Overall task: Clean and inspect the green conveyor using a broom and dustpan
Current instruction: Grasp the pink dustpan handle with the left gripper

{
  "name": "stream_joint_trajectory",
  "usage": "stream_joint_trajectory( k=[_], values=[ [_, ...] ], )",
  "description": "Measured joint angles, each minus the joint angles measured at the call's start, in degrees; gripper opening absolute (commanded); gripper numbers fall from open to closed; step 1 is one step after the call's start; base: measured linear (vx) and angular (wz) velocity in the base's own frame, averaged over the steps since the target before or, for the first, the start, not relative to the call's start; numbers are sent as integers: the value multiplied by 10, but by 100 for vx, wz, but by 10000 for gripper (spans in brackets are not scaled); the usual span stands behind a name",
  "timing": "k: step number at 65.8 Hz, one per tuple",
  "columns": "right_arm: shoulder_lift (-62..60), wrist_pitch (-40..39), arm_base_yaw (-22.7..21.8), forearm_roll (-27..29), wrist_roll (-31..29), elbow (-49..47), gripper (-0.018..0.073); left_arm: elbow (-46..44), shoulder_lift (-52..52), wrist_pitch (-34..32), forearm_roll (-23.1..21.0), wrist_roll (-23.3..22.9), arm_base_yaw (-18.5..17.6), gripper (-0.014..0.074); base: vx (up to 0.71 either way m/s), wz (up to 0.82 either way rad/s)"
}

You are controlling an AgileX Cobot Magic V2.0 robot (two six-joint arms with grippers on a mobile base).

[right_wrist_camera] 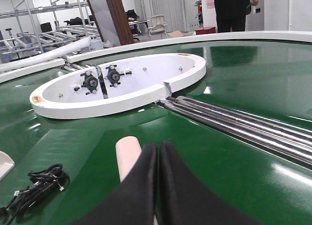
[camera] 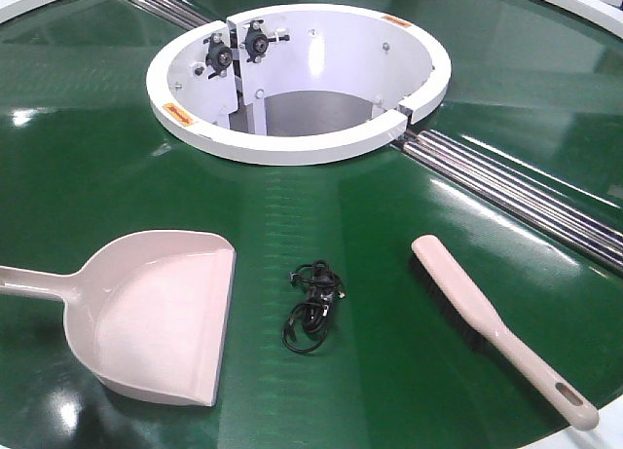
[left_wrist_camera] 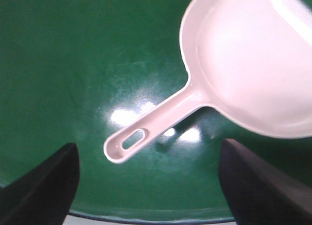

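Observation:
The green conveyor (camera: 88, 147) fills the front view, with its white ring housing (camera: 292, 142) and silver rollers (camera: 516, 191). The pale pink dustpan (camera: 161, 318) lies at the front left, handle pointing left. The broom (camera: 477, 308) lies at the front right, handle toward the near edge. Neither gripper shows in the front view. In the left wrist view my left gripper (left_wrist_camera: 148, 152) is open, and the dustpan's handle (left_wrist_camera: 146, 130) lies just ahead between the black fingers (left_wrist_camera: 48, 186), untouched. My right gripper (right_wrist_camera: 158, 146) is shut and empty, held level well above the belt.
A tangled black cable (camera: 311, 308) lies on the belt between dustpan and broom, also in the right wrist view (right_wrist_camera: 36, 186). The belt's near edge (left_wrist_camera: 146, 217) is right under the left gripper. Racks and a standing person (right_wrist_camera: 231, 8) are beyond the conveyor.

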Motion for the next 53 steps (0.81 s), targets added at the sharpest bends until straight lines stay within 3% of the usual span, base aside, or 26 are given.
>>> stream_joint_trajectory(
  k=[16,23,38,53],
  values=[
    [0,0,0,0,0,0,-10,-3,63,-7,-41,218,0,554,0,0],
    [0,0,0,0,0,0,-10,-3,94,-6,-48,278,0,554,0,0],
    [0,0,0,0,0,0,-10,-3,163,-12,10,314,0,554,0,0],
    [0,0,0,0,0,0,-10,-3,210,-41,17,338,0,554,0,0]
  ],
)
